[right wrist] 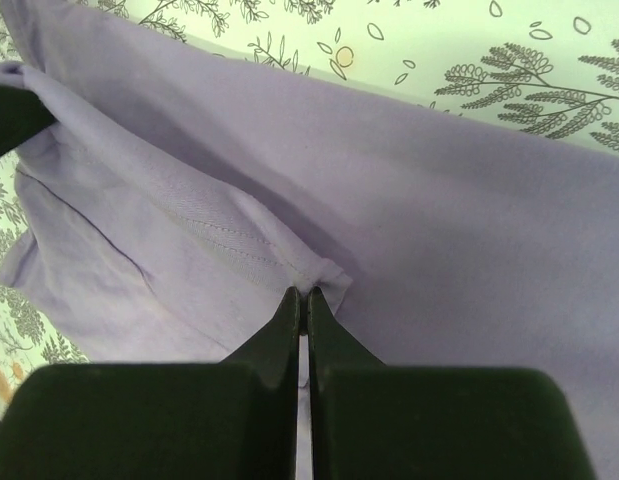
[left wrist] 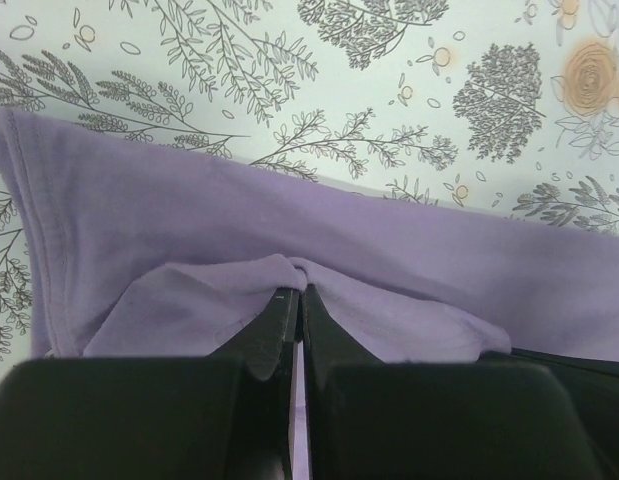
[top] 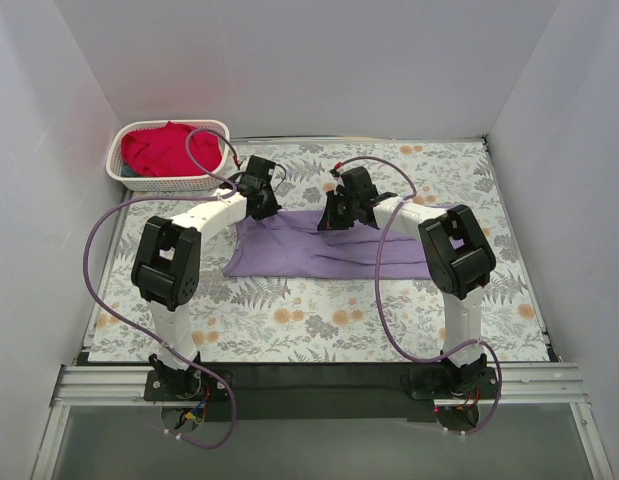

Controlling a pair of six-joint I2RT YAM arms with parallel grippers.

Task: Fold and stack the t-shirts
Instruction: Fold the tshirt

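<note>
The lavender t-shirt [top: 319, 247] lies spread across the middle of the flowered table. My left gripper [top: 261, 203] is shut on a fold of it near its far left edge; the left wrist view shows the cloth [left wrist: 289, 225] pinched at the fingertips [left wrist: 299, 292]. My right gripper [top: 334, 215] is shut on a hemmed edge of the same shirt [right wrist: 439, 200] near its far middle, cloth bunched at the tips [right wrist: 303, 293]. The red t-shirt [top: 157, 148] lies crumpled in the white basket at the back left.
The white lattice basket [top: 215, 129] stands at the table's back left corner. White walls close in the table on the left, back and right. Purple cables loop from both arms over the table. The black rail runs along the near edge.
</note>
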